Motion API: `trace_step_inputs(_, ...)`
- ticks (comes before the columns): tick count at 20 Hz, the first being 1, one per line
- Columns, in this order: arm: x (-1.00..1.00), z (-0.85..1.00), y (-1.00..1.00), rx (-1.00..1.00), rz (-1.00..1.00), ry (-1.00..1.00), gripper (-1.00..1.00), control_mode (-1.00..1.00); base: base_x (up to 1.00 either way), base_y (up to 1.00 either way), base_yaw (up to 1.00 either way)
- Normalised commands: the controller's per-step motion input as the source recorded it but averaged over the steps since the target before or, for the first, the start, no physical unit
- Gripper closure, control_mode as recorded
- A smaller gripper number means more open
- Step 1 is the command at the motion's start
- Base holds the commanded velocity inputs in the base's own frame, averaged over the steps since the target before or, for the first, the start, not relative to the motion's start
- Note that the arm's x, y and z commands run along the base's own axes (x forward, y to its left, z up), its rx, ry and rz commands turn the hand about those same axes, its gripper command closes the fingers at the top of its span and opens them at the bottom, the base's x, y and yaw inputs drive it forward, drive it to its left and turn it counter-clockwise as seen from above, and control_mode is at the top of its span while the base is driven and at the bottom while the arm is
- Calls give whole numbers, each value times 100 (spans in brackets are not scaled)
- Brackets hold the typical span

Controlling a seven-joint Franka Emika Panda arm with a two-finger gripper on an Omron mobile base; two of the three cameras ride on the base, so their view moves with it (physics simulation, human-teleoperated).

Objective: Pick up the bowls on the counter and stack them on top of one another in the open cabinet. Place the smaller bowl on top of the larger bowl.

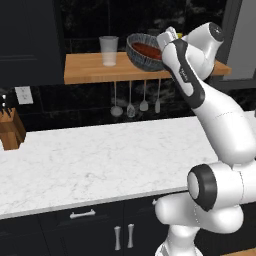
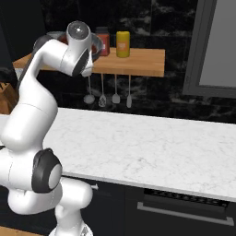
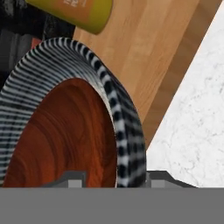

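**Bowls stacked on the shelf, gripper at the rim**

Left base view: arm (image 1: 220,135) nearest, reaching up to the shelf (image 1: 90,67), where the grey bowl (image 1: 141,52) holds the red bowl (image 1: 149,50) beside a glass (image 1: 108,50).

Right base view: counter (image 2: 152,147) bare; arm hides the bowls.

Hand view: fingertips (image 3: 70,180) straddle the grey rim, whether clamped I cannot tell. Stacking looks done; only letting go and backing off remains.

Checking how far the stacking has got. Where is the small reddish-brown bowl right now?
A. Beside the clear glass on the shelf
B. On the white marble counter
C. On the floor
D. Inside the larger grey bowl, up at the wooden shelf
D: the smaller bowl sits inside the larger bowl at the wooden shelf, with the gripper at the rim.
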Motion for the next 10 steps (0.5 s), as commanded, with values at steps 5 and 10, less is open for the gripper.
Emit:
trace_step_inputs(5, 56, -11, 1, 0, 0, 3, 100, -100, 0, 0, 0)
trace_step_inputs(10, 61, -10, 17, 0, 0, 4, 100, -100, 0, 0, 0)
